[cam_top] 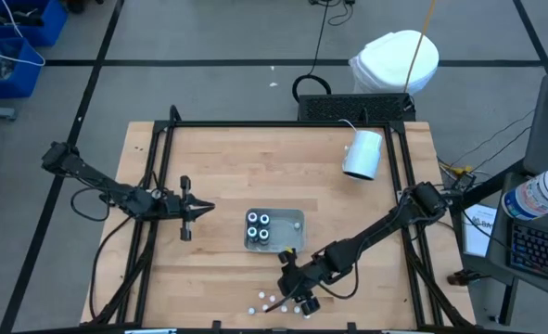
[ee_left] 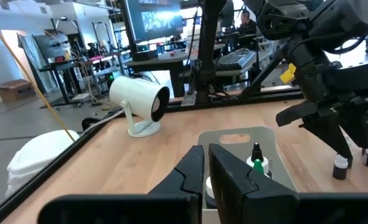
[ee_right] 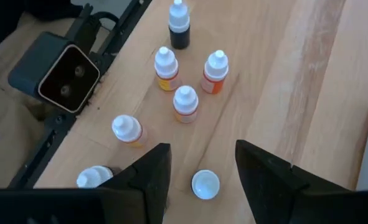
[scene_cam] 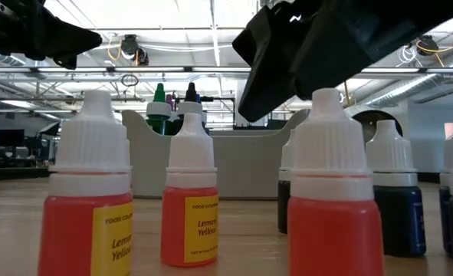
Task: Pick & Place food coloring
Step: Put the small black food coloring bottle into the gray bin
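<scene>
Four small dark food coloring bottles (cam_top: 258,226) stand upright in a grey tray (cam_top: 290,223) at mid-table; the left wrist view shows one with a green tip (ee_left: 256,159). Several more white-capped bottles (cam_top: 272,301) stand on the wood by the near edge, some orange (ee_right: 185,103), several dark (ee_right: 179,28). My right gripper (ee_right: 202,149) hangs open above this group, with one white-capped bottle (ee_right: 205,184) between its fingers, untouched. My left gripper (cam_top: 207,209) is shut, level, left of the tray and pointing at it.
A white cylindrical lamp (cam_top: 363,154) stands near the far right corner of the table. A black frame (cam_top: 255,123) runs along the table edges. A small grey camera box (ee_right: 62,73) sits at the near edge beside the loose bottles. Bare wood lies between the tray and the lamp.
</scene>
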